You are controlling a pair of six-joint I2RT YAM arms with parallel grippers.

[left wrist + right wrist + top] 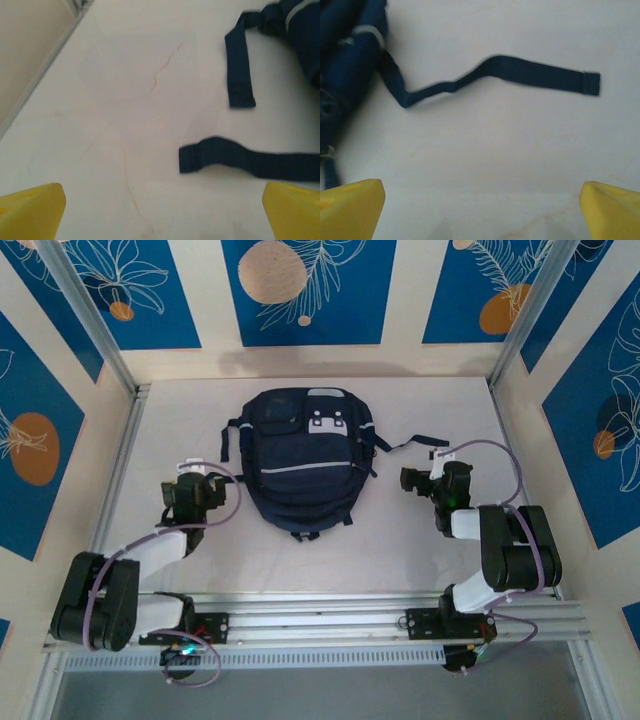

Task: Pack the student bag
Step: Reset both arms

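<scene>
Found the student bag [300, 465] lying flat at the middle of the table [400, 570], front panel up, top toward the far wall, close to the far edge. Noted its pockets and main compartment looking closed from above — zip detail too small to confirm. Saw no contents protruding from it. Judged the packing done or very nearly so, on that evidence alone; cannot rule out a last check of the zips or a tidying of straps. Found the left gripper [162, 212] released, yellow fingertips [30, 210] spread wide over bare table, grasping nothing; likewise the right gripper [482, 210], spread wide and holding nothing. Placed the left one near the bag's left flank and the right one near its right flank, neither touching fabric. Noted loose webbing as the main snag risk: a short strap [239, 65] and a second strap [250, 161] lying ahead of the left gripper, and a long strap [520, 75] trailing across the table ahead of the right. Found open table between the bag and the near rail [330, 615], with wider strips on either side up to the side frame [118, 470]. Judged room ample for retreat toward the bases — tighter toward the side walls, given elbows standing close to the frame.
</scene>
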